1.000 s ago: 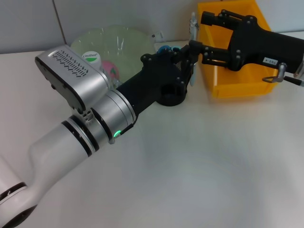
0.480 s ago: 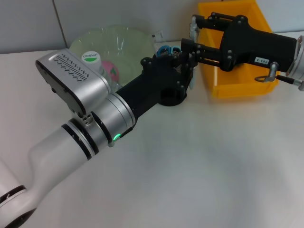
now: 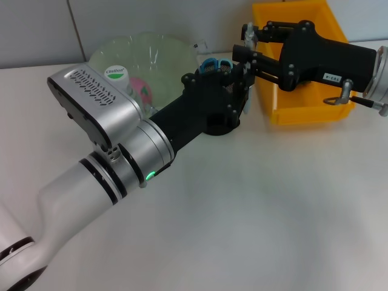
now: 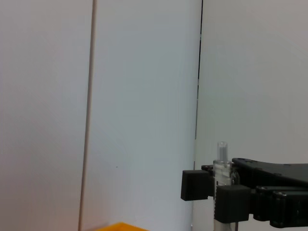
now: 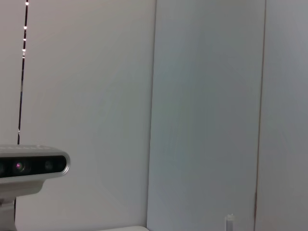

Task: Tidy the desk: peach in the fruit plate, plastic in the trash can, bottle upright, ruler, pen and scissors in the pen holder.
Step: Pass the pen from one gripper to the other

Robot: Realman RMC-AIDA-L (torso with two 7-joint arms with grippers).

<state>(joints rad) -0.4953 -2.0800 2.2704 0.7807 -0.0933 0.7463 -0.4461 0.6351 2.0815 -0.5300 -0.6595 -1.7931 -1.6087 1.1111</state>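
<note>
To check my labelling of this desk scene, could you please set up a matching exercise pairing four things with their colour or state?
Things:
1. fruit plate
2. trash can
3. pen holder
4. right gripper

Colour or state:
a. black
b. shut on a clear pen
c. yellow
d. translucent green

Pairs: 1-d, 2-c, 3-a, 4-b.

The left gripper is at the pen holder.

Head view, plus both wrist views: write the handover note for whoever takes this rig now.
Right claw: shut on a clear pen, upright by the pen holder.
Left claw: at the holder's rim.
Done: scissors in holder; peach looks in the fruit plate; bottle upright.
Left: lower the pen in; ruler and plastic not in view.
</note>
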